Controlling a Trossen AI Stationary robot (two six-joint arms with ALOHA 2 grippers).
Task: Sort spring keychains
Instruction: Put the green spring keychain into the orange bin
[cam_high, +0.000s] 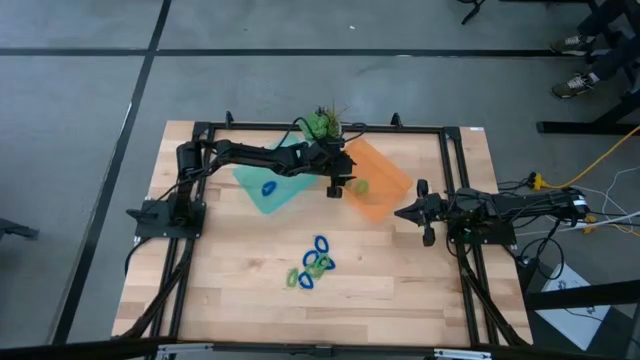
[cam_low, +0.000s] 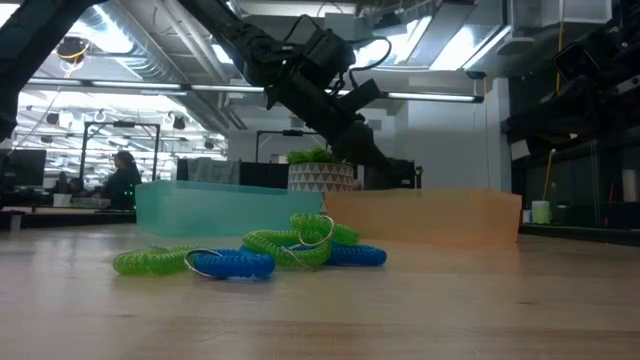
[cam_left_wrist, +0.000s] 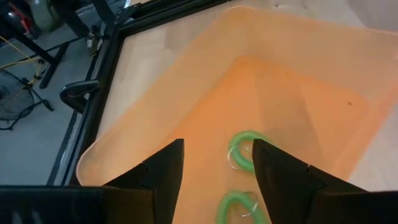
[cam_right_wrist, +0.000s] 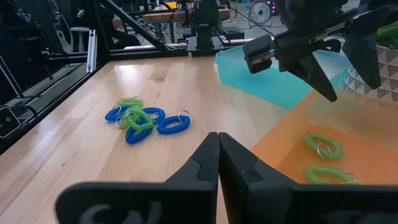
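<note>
Drop-off step is in hand. Left gripper (cam_high: 341, 187) is hovering over the orange tray (cam_high: 385, 195), at the tray edge nearest the teal tray (cam_high: 285, 197), fingers (cam_left_wrist: 163, 177) spread apart w/ nothing between them. Two green keychains are lying in the orange tray right under it: one (cam_left_wrist: 244, 149) showing in the gap between the fingers, the other (cam_left_wrist: 237, 206) just beside it. Judging by that, a green one is just being let go, so greens are going to orange.

One blue keychain (cam_high: 268, 187) is sitting in the teal tray, so blues are going there.

Rest of the keychains, a tangled pile (cam_high: 312, 265) of blue and green coils, are lying on the table (cam_high: 230, 290) well apart from the orange tray, on the front side of it.

Right gripper (cam_high: 425, 211) is waiting just beside the orange tray's far edge from the teal tray, fingers pressed together, holding nothing.

Next move prob: left arm is needing to lift clear of the orange tray wall, swing to the pile, and pick a single coil. Pile is interlocked w/ rings overlapping, so a grab at an outer loop looks safest; otherwise two colours may be coming up together.
</note>
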